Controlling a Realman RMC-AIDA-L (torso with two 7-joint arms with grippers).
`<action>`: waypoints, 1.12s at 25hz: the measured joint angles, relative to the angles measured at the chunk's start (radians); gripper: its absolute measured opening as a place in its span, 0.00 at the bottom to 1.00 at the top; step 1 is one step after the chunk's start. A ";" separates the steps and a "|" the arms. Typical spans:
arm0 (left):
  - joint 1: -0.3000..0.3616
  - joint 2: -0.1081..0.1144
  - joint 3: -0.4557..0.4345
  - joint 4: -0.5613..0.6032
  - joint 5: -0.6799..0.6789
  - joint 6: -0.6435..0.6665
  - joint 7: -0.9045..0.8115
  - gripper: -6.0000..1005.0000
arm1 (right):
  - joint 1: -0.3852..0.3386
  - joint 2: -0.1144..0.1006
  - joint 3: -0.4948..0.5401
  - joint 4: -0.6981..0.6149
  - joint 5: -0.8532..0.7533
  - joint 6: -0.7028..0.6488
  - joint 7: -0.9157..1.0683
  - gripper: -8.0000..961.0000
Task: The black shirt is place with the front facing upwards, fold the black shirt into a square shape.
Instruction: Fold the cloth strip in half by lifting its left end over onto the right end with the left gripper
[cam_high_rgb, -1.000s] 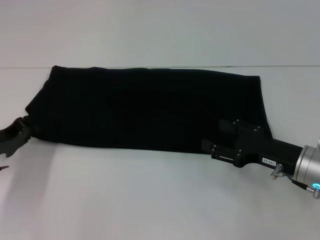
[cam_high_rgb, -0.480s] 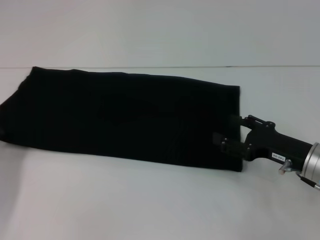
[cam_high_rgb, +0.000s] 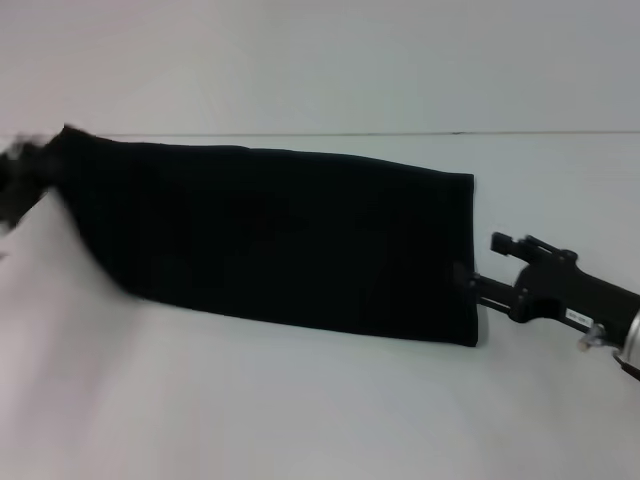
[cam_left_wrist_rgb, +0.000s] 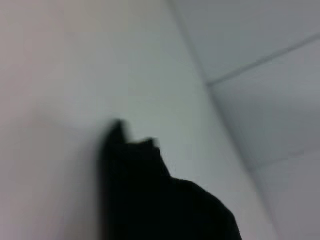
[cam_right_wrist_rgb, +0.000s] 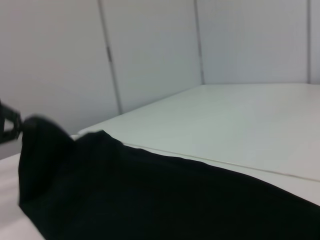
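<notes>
The black shirt (cam_high_rgb: 290, 240) lies folded as a long band across the white table, plain black side up. Its left end (cam_high_rgb: 70, 150) is raised off the table, and my left gripper (cam_high_rgb: 18, 170), blurred at the far left, is shut on it. From the right wrist view I see that lifted end (cam_right_wrist_rgb: 42, 135) with the left gripper (cam_right_wrist_rgb: 7, 122) beside it. Black cloth (cam_left_wrist_rgb: 150, 195) fills the lower part of the left wrist view. My right gripper (cam_high_rgb: 481, 262) stands open just off the shirt's right edge, holding nothing.
The white table (cam_high_rgb: 300, 420) spreads in front of the shirt and to its right. A pale wall (cam_high_rgb: 320, 60) rises behind the table's far edge. Nothing else lies on the table.
The left end of the shirt has been drawn left and lifted up by the left gripper. The right gripper has slid right, off the shirt, past its right edge.
</notes>
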 joint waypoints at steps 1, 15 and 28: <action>-0.023 -0.006 0.003 0.000 -0.012 0.018 0.009 0.04 | -0.009 0.000 0.006 0.000 0.000 0.001 0.004 0.86; -0.308 -0.199 0.405 -0.040 -0.034 0.092 0.067 0.04 | -0.124 0.000 0.080 0.003 -0.001 -0.043 0.018 0.86; -0.302 -0.204 0.470 -0.302 -0.138 0.085 0.267 0.04 | -0.068 0.009 0.078 0.019 0.002 0.021 0.006 0.86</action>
